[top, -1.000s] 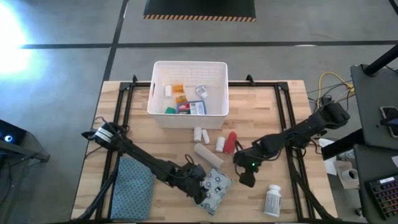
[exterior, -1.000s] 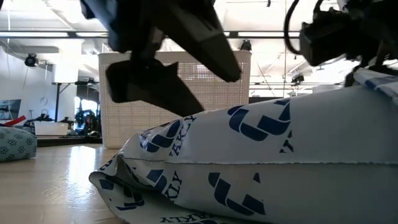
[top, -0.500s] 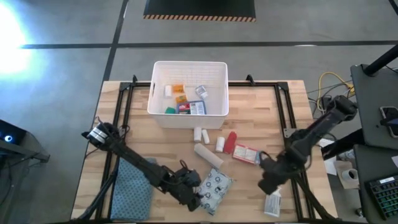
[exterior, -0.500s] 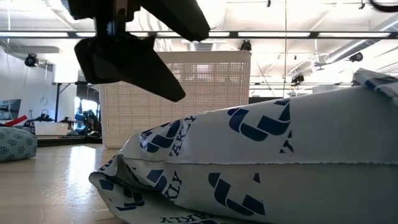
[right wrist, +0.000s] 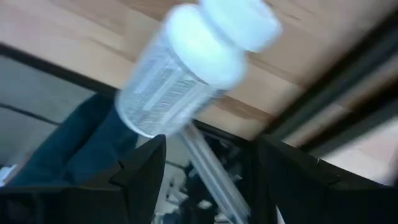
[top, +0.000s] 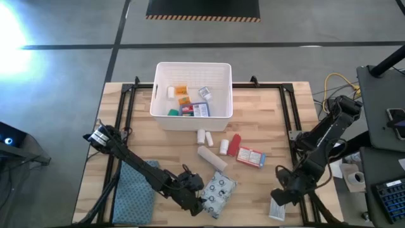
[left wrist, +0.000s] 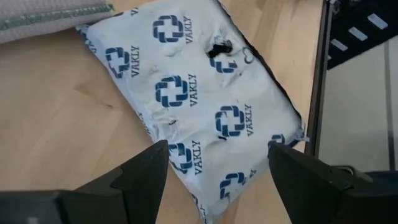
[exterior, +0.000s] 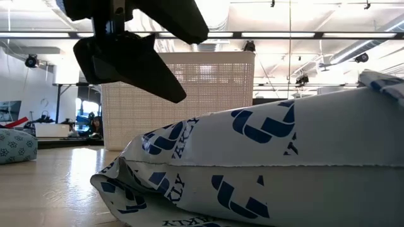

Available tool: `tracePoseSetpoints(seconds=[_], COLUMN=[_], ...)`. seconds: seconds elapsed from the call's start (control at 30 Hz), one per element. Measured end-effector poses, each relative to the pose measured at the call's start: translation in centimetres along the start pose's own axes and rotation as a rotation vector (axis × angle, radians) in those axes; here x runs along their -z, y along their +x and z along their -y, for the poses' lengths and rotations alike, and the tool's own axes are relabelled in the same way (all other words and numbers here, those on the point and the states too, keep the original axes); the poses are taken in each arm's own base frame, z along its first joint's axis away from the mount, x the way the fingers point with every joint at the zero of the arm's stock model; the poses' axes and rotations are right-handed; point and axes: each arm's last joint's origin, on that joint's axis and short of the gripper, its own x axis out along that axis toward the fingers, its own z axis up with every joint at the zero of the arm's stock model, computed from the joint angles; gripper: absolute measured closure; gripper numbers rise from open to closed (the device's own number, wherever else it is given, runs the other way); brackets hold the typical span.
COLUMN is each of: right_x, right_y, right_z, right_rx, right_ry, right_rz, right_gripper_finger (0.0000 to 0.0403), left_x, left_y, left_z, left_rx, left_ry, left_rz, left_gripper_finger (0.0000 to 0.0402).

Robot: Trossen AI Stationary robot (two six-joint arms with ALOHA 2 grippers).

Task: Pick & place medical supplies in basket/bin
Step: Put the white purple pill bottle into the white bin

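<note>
The white basket (top: 193, 111) stands at the table's far middle with several supplies inside. The patterned packet (top: 223, 188) lies flat near the front edge. My left gripper (top: 201, 201) hovers at its left, open, with its fingers (left wrist: 146, 177) standing above the packet's near end (left wrist: 205, 155) and clear of it. My right gripper (top: 283, 197) stands open over a white bottle (right wrist: 180, 68), which lies on its side at the front right (top: 276, 209). The gripper partly hides the bottle in the high view.
Between basket and packet lie a red-white box (top: 250, 156), a red tube (top: 235, 144) and white rolls (top: 212, 158). A blue-grey cloth (top: 136, 190) lies at the front left. Black frame rails (top: 297, 126) run along both sides.
My right gripper has swung from the table's middle, beside the red tube, toward the near right corner and rolled about its axis; it now hangs over the white bottle. The red-white box shows where the arm was. My left gripper has drawn back slightly toward the table's left.
</note>
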Motion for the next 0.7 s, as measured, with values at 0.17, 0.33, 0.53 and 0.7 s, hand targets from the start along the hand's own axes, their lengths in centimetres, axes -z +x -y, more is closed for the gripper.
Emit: tracePoseSetpoints(seconds=[0.17, 0.33, 0.53, 0.7], right_x=[0.2, 0.0, 0.2, 0.4], right_y=[1.3, 3.7, 6.1, 6.7], right_z=[-0.7, -1.4, -2.0, -2.6], right_rx=[-0.058, 0.007, 0.073, 0.067], right_ry=[-0.022, -0.025, 0.003, 0.023], right_rz=[0.068, 0.058, 0.001, -0.003], right_gripper_finger=[0.0143, 0.0109, 0.0060, 0.0040], left_x=[0.4, 0.7, 1.1, 1.3], left_y=[-0.2, -0.2, -0.1, -0.1], left_z=[0.3, 0.3, 0.0, -0.4], left_rx=[0.011, 0.002, -0.018, -0.047], left_ry=[0.034, 0.042, 0.051, 0.061], left_rz=[-0.004, -0.003, 0.001, -0.017], left_gripper_finger=[0.0146, 0.0146, 0.0146, 0.0146])
